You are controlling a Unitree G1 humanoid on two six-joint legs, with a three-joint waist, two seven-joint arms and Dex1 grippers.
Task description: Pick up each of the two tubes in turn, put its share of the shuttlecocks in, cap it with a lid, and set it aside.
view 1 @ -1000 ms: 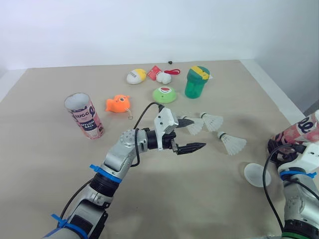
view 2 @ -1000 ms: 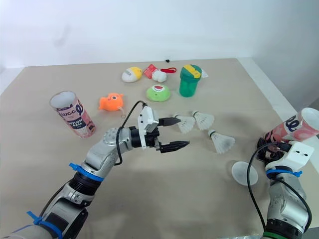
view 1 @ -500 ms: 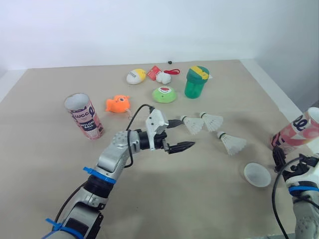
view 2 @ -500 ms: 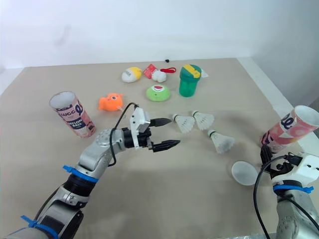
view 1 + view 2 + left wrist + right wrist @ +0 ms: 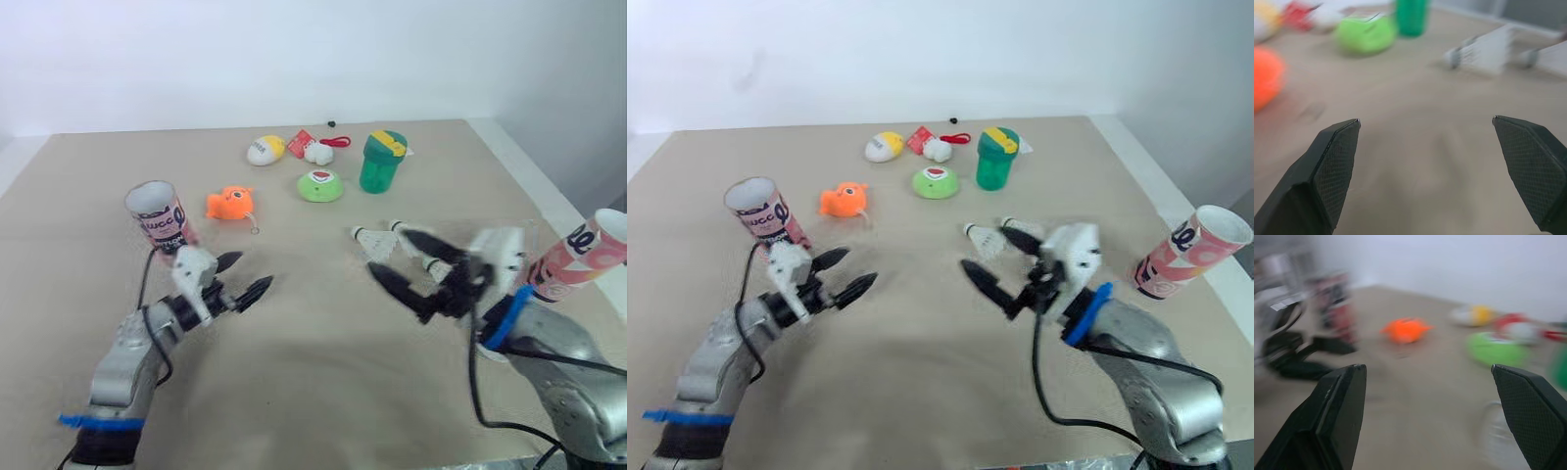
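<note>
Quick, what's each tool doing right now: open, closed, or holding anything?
Left tool: open, holding nothing.
Right tool: open, holding nothing.

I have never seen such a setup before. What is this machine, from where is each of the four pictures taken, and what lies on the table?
This is a humanoid robot with two arms, and each arm ends in two black fingers. The two wide pictures come from a stereo camera on its head, looking down over the arms at a beige table. The two close pictures come from cameras on the wrists, each looking out between that arm's own fingers.

The left arm's fingers and the right arm's fingers are spread open and hold nothing.

A pink tube stands on the left. A second pink tube leans near the right edge. White shuttlecocks lie in the middle. Further back are an orange toy, a green cup and some small toys.
</note>
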